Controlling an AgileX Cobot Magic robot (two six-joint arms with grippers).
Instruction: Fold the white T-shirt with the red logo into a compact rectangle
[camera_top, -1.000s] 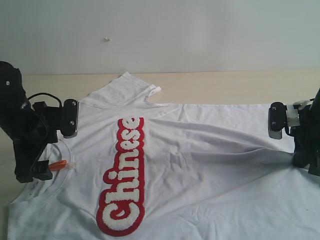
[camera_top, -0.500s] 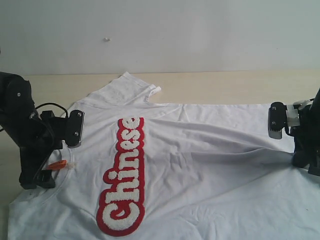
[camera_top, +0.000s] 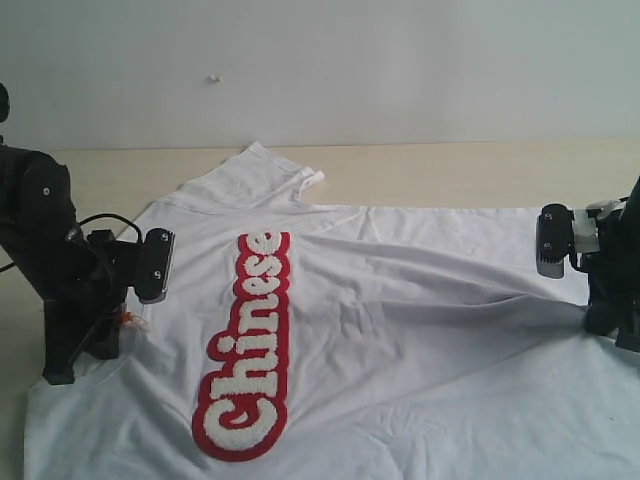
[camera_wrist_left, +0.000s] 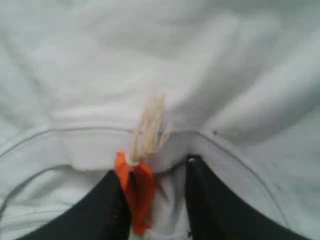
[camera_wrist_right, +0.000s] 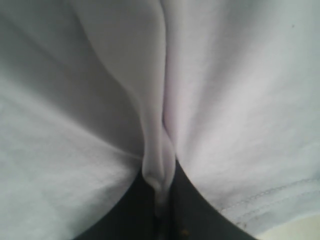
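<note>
The white T-shirt (camera_top: 420, 330) lies spread face up across the table, neck to the left, with the red logo (camera_top: 250, 345) running across its chest. My left gripper (camera_top: 118, 328) is pressed down at the collar. In the left wrist view its black fingers (camera_wrist_left: 112, 200) stand partly closed around the ribbed collar (camera_wrist_left: 90, 150), with the orange neck tag (camera_wrist_left: 140, 192) and a bunch of cloth squeezed between them. My right gripper (camera_top: 603, 318) is at the shirt's right edge. It is shut on a pinched fold of white cloth (camera_wrist_right: 159, 165).
The pale wooden table (camera_top: 450, 175) shows bare behind the shirt, up to a light wall. One sleeve (camera_top: 255, 180) points toward the back. The shirt's near part runs out of the exterior view at the bottom.
My left gripper has come down and to the right onto the collar, and its jaws have narrowed around the tag. The shirt's left edge has shifted a little right. The right arm has not moved.
</note>
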